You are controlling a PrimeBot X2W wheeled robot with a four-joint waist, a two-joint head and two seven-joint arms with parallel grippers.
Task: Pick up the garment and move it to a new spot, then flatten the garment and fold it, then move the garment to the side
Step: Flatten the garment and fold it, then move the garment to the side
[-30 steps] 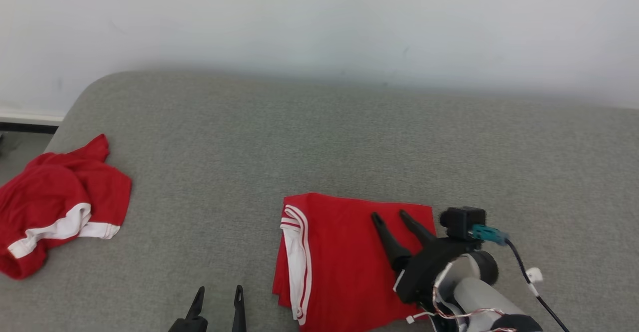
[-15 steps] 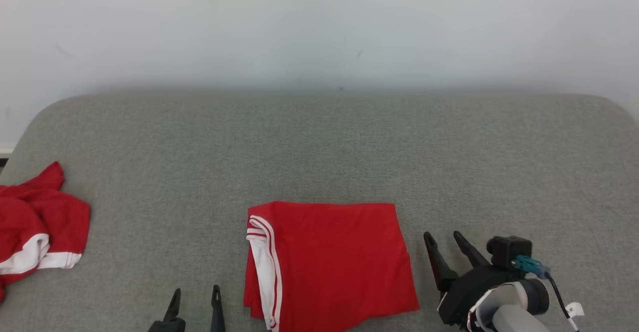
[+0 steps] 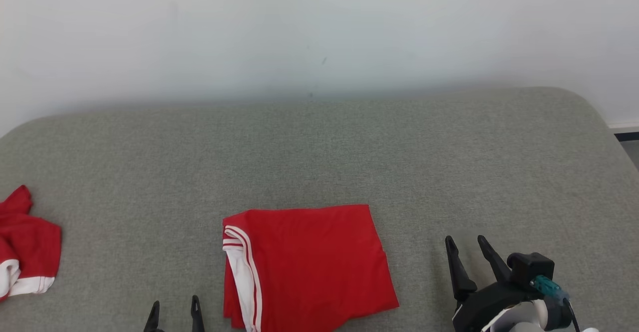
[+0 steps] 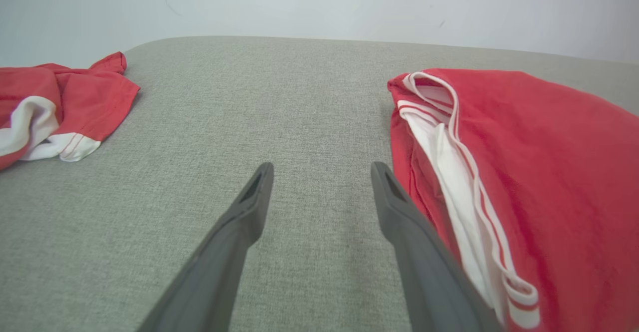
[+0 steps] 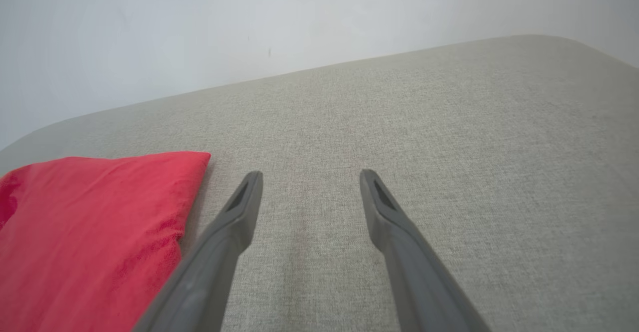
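A second ago the right gripper (image 3: 465, 239) had its two dark fingers lying over the right part of the folded red garment (image 3: 304, 267). Now it has drawn off to the right of that garment and hangs over bare grey padded surface (image 3: 319, 147), near the garment's right edge but clear of it. The whole head view has also slid leftward since then, so the crumpled red garment (image 3: 25, 242) far to the left of the folded one now sits at the picture's edge. That is the camera turning, not the cloth moving. The folded garment lies as a flat, roughly square packet, its white striped band along the left side. I take it that the fold is done and let go of, with only the move to the side left. The right gripper's fingers point away from the robot, spread wide and holding nothing; its wrist view shows the garment's right edge just left of its left finger. The left gripper (image 3: 175, 302) waits low and just left of the garment, also spread wide and empty, its right finger close beside the striped band in its wrist view.
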